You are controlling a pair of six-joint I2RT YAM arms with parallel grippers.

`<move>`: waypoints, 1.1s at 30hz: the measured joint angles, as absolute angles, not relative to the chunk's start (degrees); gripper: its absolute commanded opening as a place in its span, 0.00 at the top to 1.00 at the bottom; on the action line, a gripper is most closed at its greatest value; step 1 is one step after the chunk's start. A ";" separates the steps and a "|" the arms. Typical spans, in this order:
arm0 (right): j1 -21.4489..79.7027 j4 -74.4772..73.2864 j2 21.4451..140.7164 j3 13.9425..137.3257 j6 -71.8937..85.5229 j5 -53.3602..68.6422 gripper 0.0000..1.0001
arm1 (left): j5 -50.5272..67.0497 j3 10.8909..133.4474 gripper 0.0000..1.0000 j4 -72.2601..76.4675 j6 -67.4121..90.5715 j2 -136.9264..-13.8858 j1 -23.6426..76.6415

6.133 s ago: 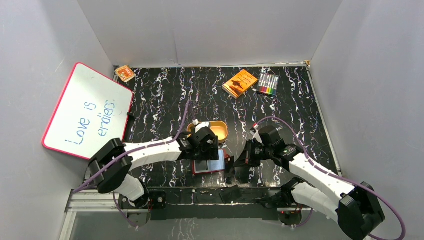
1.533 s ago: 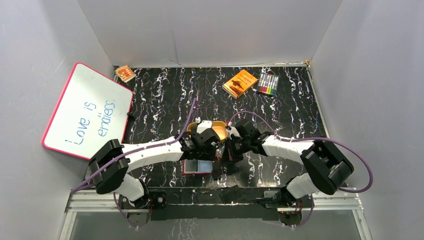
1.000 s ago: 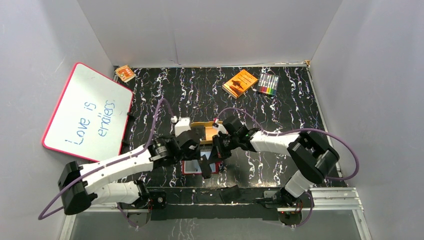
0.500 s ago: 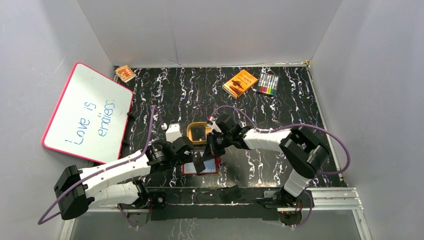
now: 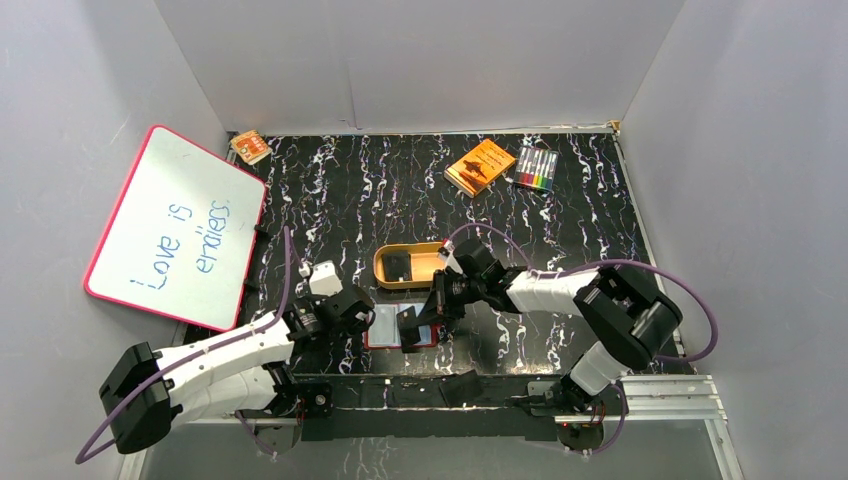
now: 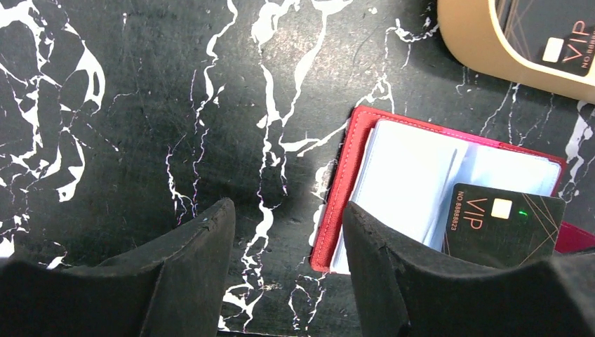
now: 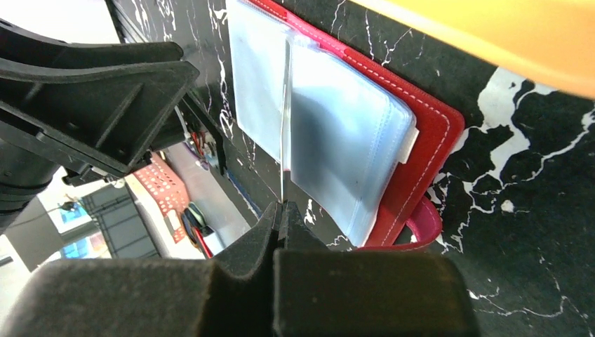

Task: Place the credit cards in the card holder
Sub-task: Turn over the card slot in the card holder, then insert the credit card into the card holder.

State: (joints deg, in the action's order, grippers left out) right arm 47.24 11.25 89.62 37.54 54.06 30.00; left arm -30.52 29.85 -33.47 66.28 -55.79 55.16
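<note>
The right gripper (image 7: 282, 208) jaws pinch a credit card (image 6: 502, 225); the left gripper (image 6: 288, 212) jaws gape empty.

Card holder (image 6: 342, 184) red, pale-blue pockets; credit card (image 6: 502, 226) black, gold lettering; table (image 6: 126, 119) black, white veining.

Card holder (image 6: 393, 168) lies open on the table (image 5: 330, 200), close to the near edge. Directly behind it sits the tray (image 5: 378, 266), and in the tray lies the first card (image 5: 400, 264). The second card (image 6: 502, 225) stands on edge over the holder's pockets, pinched in the right gripper (image 7: 281, 210). Its edge looks to meet them, though that's hard to confirm. Left gripper (image 6: 284, 232) hangs just left of the holder, over bare table. Far back right sits the box (image 5: 480, 166), with the marker pack (image 5: 537, 168) just to its right. Whiteboard (image 5: 170, 225) leans against the left wall.
</note>
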 measured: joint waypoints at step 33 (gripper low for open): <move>47.24 18.41 91.98 34.02 59.66 29.91 1.00 | -29.04 27.57 0.47 -31.66 68.23 -56.03 54.59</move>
State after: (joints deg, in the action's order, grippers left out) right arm 47.24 18.41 91.98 34.02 59.66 29.91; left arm -29.04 27.57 -31.66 68.23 -56.03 54.59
